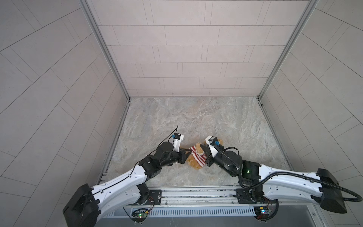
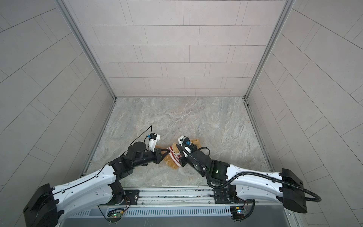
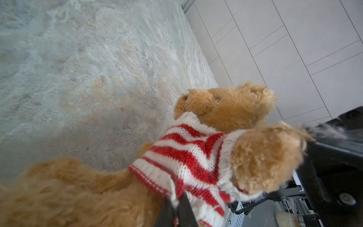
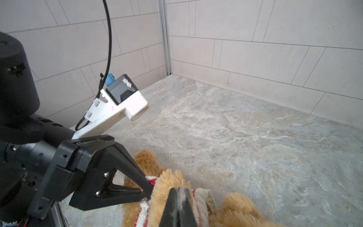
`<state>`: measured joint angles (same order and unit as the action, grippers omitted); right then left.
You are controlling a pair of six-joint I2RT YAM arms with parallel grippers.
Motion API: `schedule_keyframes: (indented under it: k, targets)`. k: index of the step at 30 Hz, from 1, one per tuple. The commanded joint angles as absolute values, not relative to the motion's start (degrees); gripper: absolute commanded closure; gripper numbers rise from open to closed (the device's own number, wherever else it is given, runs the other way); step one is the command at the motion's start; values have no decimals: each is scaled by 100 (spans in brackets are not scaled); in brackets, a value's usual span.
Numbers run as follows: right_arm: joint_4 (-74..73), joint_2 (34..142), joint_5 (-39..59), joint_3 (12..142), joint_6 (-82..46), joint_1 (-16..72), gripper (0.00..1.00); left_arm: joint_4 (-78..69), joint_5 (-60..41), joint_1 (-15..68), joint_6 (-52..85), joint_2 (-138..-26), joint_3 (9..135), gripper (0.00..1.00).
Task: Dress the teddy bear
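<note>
Left wrist view looks along the teddy bear [image 3: 231, 106], which lies on the marbled worktop [image 3: 88, 68] with the red-and-white sweater [image 3: 188, 157] already over its head and round its chest. The left gripper [image 3: 177, 204] has its jaws closed on the knit near the hem. In both top views it reaches in from the bear's 9 o'clock side. That pinch, I judge, anchors the garment so it cannot ride up while the opposite arm pulls.

In a top view the bear [image 1: 196, 165] sits towards 6 o'clock on the worktop, near the front rail and between the two arms.

One paw [image 3: 265, 157] pokes out of a white cuff. It points at the right gripper [image 4: 179, 193], which comes in from the bear's 3 o'clock. Its jaws are closed too, with wisps of fur caught at the tips. They appear to grip the paw's plush rather than the knit. The likely purpose is to draw that arm fully through its sleeve against the left-side hold. The opposite sleeve is hidden, so I cannot tell whether that arm is through. The sweater sits bunched high on the torso, so the hem probably needs tugging down afterwards.
</note>
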<state>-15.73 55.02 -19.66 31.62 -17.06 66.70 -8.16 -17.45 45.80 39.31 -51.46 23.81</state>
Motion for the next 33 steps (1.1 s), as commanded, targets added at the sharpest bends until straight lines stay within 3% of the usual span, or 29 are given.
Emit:
schedule_keyframes:
  k: [1, 3, 7, 15, 21, 33]
  targets:
    - [-1984, 5431, -2188, 3389, -2033, 6653, 100, -253, -1474, 4597, 3543, -4854, 2633, 93]
    - [-2071, 5431, -2245, 3386, -2110, 6679, 100, -96, -1416, 4591, 3470, -4704, 2701, 92]
    - [-2296, 5486, -2321, 3370, -2218, 6697, 100, 105, -1380, 4594, 3438, -4396, 2816, 78]
    - [-1456, 5657, -2972, 3822, -2558, 6697, 100, 257, -1478, 4599, 3766, -4042, 2989, 68]
    - [-1058, 5794, -3309, 3963, -2774, 6697, 100, -472, -1815, 4725, 4137, -4557, 2853, 68]
    - [-1069, 5788, -3602, 3789, -3043, 6697, 100, -999, -1577, 5085, 4436, -5799, 3085, 69]
